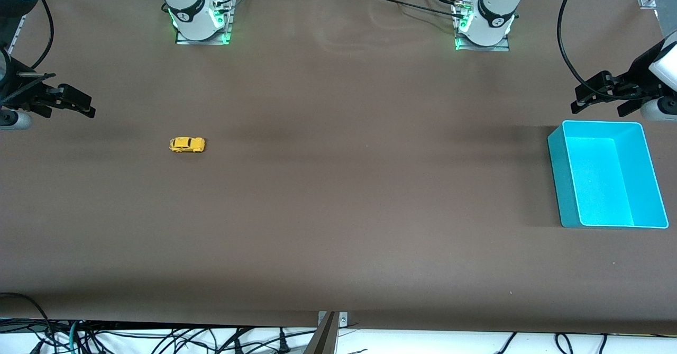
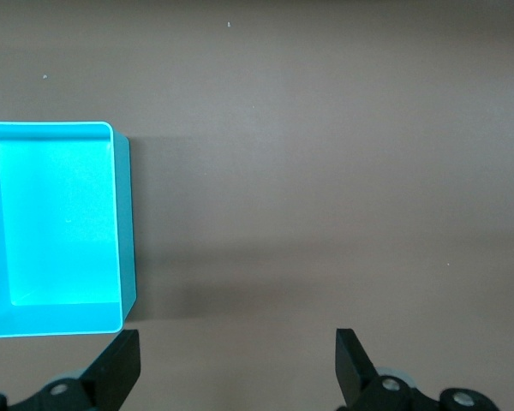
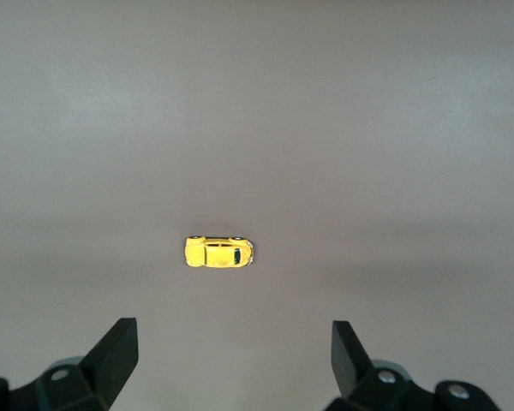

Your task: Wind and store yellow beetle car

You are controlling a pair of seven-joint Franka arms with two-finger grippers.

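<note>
Nearest the front camera stands the turquoise bin [image 1: 555, 179], open-topped and with nothing inside it, on the brown table [image 1: 338, 227] toward the left arm's end. Farther from the camera, toward the right arm's end and well apart from the bin, the yellow beetle car [image 1: 187, 144] sits on its wheels on the bare table, touched by nothing. Farther still, at the table's two ends, both arms wait. The left pincer [image 1: 603, 93] hangs in the air just beside the bin's farther wall, its fingers [image 2: 120, 364] spread wide and holding nothing. The right pincer [image 1: 66, 102] hangs over the table at its own end, fingers [image 3: 116, 351] likewise wide apart and empty, the car lying apart from them.
</note>
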